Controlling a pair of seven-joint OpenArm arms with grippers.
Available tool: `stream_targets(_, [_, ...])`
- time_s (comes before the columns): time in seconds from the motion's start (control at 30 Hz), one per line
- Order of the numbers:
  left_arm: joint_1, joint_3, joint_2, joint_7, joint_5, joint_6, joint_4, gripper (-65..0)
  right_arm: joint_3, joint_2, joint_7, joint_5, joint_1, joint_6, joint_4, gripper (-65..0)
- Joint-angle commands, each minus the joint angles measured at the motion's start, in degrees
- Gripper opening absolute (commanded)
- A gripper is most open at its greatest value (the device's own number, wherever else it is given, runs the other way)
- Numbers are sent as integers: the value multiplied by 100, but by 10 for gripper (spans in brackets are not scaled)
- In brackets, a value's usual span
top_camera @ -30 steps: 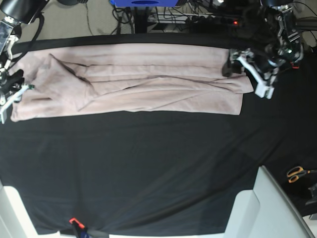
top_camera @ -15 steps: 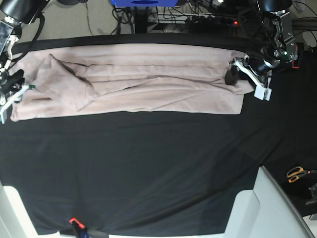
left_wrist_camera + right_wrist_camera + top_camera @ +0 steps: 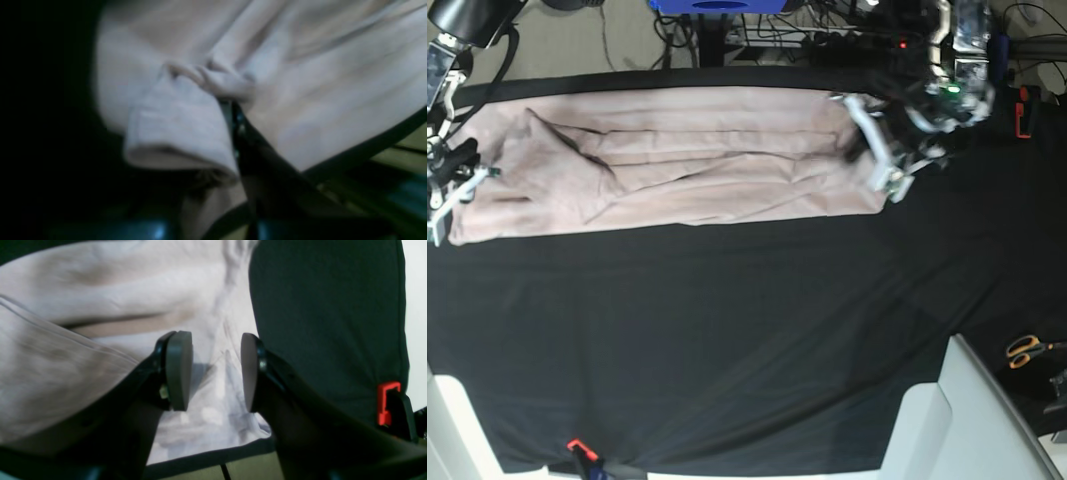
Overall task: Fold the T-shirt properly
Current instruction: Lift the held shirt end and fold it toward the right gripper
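Though the near half of the black table cloth lies bare, with pale panels at its near corners and the orange-handled scissors off to the side, we find the work at the far edge, where the T-shirt stretches as a long pale pink band across the table. What has just changed is at its end on the base view's right: a second ago the left end effector stood wide open just past that end, and now its jaws have closed on a pinch of the cloth — the left wrist view, though blurred, shows fabric bunched where the dark fingers meet, with the hem rolled beside them. Compared with the earlier base frame, that end effector sits further in over the shirt, and the shirt's end no longer reaches as far out, so we judge the end has begun to travel inward. We take this for the start of the crosswise fold, the lengthwise folds being already laid. At the opposite end nothing differs: the right end effector hovers over the shirt's corner with its pads partly apart — cloth lies beneath and between them, but we see no pinch, and it holds nothing. We judge that corner unsecured, so the band may drag as the left end pulls.
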State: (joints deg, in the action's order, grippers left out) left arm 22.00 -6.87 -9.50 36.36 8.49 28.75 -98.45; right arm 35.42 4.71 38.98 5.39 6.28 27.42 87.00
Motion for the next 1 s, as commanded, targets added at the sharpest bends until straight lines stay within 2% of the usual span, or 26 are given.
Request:
stream_targets(0.0, [64, 208, 5, -62, -106, -163, -304, -650, 14, 78, -96, -7, -61, -30, 95, -414])
stream_targets(0.03, [73, 463, 5, -62, -265, -374, -506, -650, 14, 78, -96, -7, -61, -30, 95, -414])
stream_targets(0.2, [-130, 1835, 13, -27, -941, -946, -805, -650, 14, 78, -96, -7, -61, -30, 95, -414])
stream_targets(0.3, [-332, 2652, 13, -18, -1065, -1218, -788, -650, 14, 78, -96, -7, -61, -30, 95, -414])
stream_targets(0.4, [-499, 3232, 93, -18, -1056, -1315, -788, -650, 14, 78, -87, -7, -61, -30, 95, -414])
stream_targets(0.57, [-736, 3523, 523, -10, -1100, -1315, -357, -650, 14, 78, -87, -7, -61, -30, 95, -414])
stream_targets(0.7, [-1026, 3786, 699, -18, -1100, -1315, 153, -650, 14, 87, -87, -7, -61, -30, 95, -414])
stream_targets(0.97, [-1439, 3804, 1095, -27, -1100, -1315, 900, -650, 14, 105, -87, -7, -70, -30, 95, -414])
